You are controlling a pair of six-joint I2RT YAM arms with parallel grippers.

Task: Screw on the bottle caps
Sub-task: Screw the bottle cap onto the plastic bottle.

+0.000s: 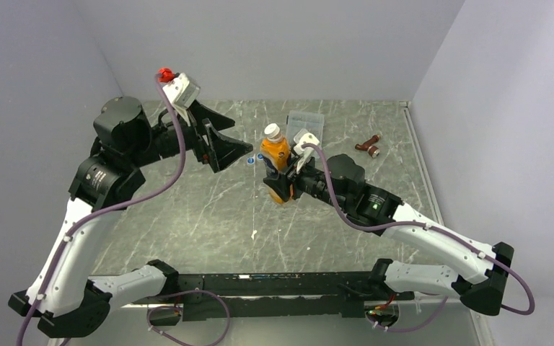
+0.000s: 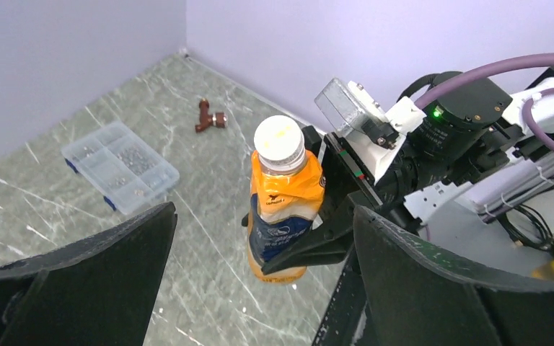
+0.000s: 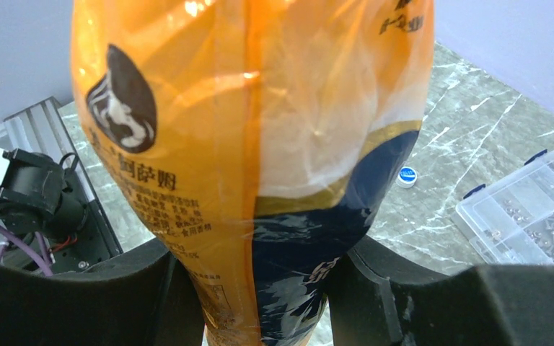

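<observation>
Bottle and grippers at mid-surface. Orange bottle [image 2: 283,216] is held upright over the marbled grey-green surface [image 1: 187,216]. It is clamped low on its body by the right gripper [image 1: 281,182], whose black fingers press it from both sides. Its base is clear of the surface.

The bottle is thin plastic under a glossy, wrinkled film, orange above with a dark blue band below, and ends in a white round top [image 2: 279,143]. Left gripper [image 1: 225,144] has matte black wedge-shaped fingers with the jaws spread wide, holding nothing, beside the bottle and apart from it.

Blue cap [image 1: 249,161] is a small flat disc with a pale rim, lying on the surface between the left gripper and the bottle. Clear box [image 2: 119,166] is flat and compartmented, with small metal parts inside. Small brown object [image 1: 368,145] lies to the right.

The white top shows in the top and left wrist views only. The film's black drop-shaped emblem shows in the right wrist view only.
</observation>
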